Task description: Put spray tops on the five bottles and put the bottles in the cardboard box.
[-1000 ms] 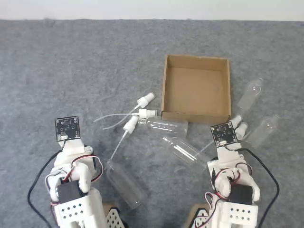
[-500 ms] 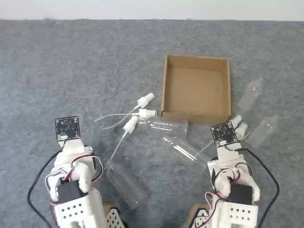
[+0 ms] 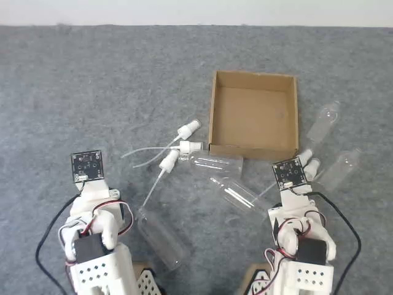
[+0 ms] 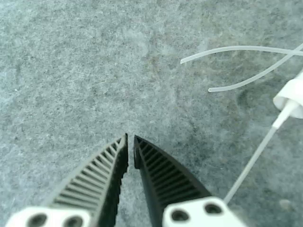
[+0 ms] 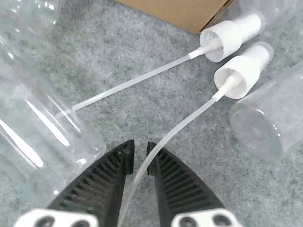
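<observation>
Cardboard box (image 3: pixel 252 150) sits open mid-table; five bottles (image 3: pixel 162 239) lie scattered outside it. Two spray tops (image 5: pixel 239 69) lie just beyond right gripper (image 5: pixel 139 144), its fingers nearly together and empty; left gripper (image 4: pixel 130 137) likewise. Best approach: open wide and pinch a white head, not the limp tube (image 5: pixel 180 125).

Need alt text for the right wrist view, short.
The right gripper, jaws almost closed, hangs over grey carpet above the thin dip tube of one of two white spray tops lying side by side. Clear bottles lie on either side, and a corner of the cardboard box sits beyond the tops.
</observation>
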{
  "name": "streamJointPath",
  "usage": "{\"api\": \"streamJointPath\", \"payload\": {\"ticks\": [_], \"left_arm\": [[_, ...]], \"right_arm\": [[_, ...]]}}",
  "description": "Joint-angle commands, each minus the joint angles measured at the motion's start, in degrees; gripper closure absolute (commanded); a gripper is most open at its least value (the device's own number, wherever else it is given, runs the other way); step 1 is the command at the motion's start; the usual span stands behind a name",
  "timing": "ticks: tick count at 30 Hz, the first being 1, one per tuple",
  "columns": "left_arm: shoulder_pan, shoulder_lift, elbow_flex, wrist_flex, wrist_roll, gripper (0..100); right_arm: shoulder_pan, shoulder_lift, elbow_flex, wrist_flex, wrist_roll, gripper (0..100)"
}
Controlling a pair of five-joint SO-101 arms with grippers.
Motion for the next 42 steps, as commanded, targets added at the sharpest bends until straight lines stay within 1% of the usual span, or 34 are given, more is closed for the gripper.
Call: {"api": "streamJointPath", "payload": {"ticks": [1,17,24,27,30,34,37,42], "left_arm": [[-0.2,-0.3,-0.9,0.2,-0.4,99],[-0.1,-0.3,-0.9,0.3,-0.4,99],[4.5,-0.3,-0.9,0.2,-0.4,99],[4.7,-0.3,-0.9,0.2,-0.4,99],[4.7,-0.3,-0.9,0.1,-0.4,99],[4.6,-0.3,-0.9,0.1,-0.4,99],[4.4,-0.3,-0.9,0.1,-0.4,99],[4.4,-0.3,-0.9,0.1,-0.4,99]], "right_arm": [[0.3,0.2,1.3,0.4,0.4,97.8],[0.1,0.2,1.3,0.4,0.4,98.0],[0.4,0.1,1.3,-0.4,0.5,97.9],[1.9,0.1,1.3,-5.2,0.6,97.9],[3.6,0.1,1.3,-12.3,0.6,97.8],[7.2,0.1,-0.2,-20.3,0.6,97.7],[9.1,0.2,-5.0,-19.5,0.6,97.7],[7.7,0.9,-15.4,-13.2,0.6,97.7]]}}
